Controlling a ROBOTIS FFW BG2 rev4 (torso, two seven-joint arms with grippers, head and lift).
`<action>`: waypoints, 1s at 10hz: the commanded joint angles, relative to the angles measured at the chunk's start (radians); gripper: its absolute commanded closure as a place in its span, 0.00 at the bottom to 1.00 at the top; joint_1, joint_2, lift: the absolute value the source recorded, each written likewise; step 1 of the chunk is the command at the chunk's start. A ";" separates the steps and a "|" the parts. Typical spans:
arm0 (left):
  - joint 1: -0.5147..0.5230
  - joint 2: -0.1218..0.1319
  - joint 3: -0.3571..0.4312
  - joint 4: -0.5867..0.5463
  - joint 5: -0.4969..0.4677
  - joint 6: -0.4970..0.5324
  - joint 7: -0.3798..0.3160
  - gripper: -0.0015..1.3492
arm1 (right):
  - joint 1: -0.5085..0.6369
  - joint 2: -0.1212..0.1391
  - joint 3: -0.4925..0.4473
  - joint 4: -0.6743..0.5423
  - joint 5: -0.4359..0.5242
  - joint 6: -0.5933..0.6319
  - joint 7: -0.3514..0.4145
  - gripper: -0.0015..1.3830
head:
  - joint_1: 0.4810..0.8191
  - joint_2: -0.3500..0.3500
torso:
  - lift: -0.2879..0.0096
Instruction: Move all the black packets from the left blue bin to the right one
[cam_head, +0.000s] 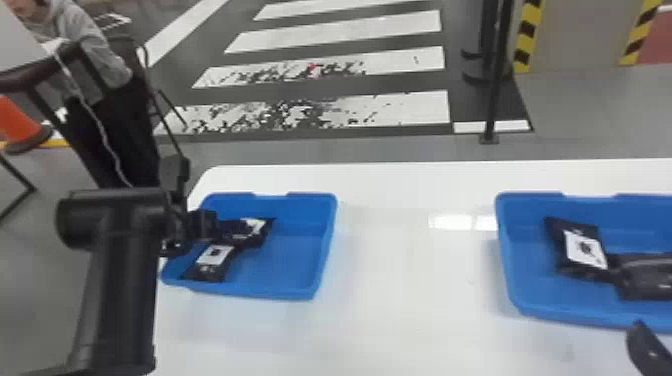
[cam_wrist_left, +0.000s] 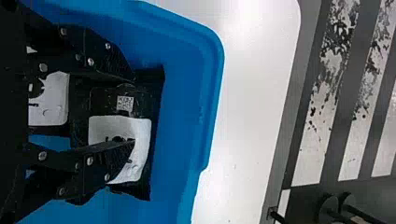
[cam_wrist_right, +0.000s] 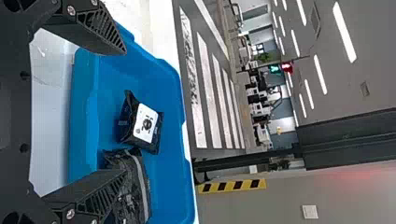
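Left gripper (cam_head: 242, 229) at a packet (cam_wrist_left: 144, 128) in the left bin (cam_head: 327, 240), fingers apart

The left gripper reaches in from the outer side of the left bin, low over its far part. Its two fingers stand apart, with part of the packet showing between their tips. One finger passes in front of the packet's white label (cam_wrist_left: 141, 161), and the packet extends out beyond the fingertips. I cannot tell whether either finger touches it. A second packet (cam_head: 212, 257) lies in the same bin, on the robot's side of the left gripper and close beside the first.

The right gripper (cam_head: 645, 347) is at the near side of the right bin (cam_head: 530, 300), its fingers wide apart with nothing clamped in them. Ahead of it, inside that bin, lie two more packets: one with its white label facing up (cam_wrist_right: 145, 123), and a darker one (cam_head: 645, 277) just beside it, closer to the gripper's lower-hand finger in the wrist view.

The white table (cam_head: 415, 280) spreads between the grippers, under both bins.
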 joint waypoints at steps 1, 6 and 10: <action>-0.008 0.001 -0.012 0.020 -0.010 0.014 0.000 0.61 | -0.002 -0.001 0.000 0.004 -0.008 0.000 0.001 0.09 | 0.63 0.88 | 0.45; 0.024 0.009 -0.036 -0.017 -0.010 -0.079 -0.020 0.90 | 0.000 -0.009 0.000 0.001 -0.026 0.000 0.001 0.09 | 0.63 0.88 | 0.45; 0.260 -0.013 0.022 -0.508 0.216 -0.011 -0.050 0.90 | -0.005 -0.012 0.006 -0.038 -0.046 0.015 0.004 0.09 | 0.63 0.82 | 0.45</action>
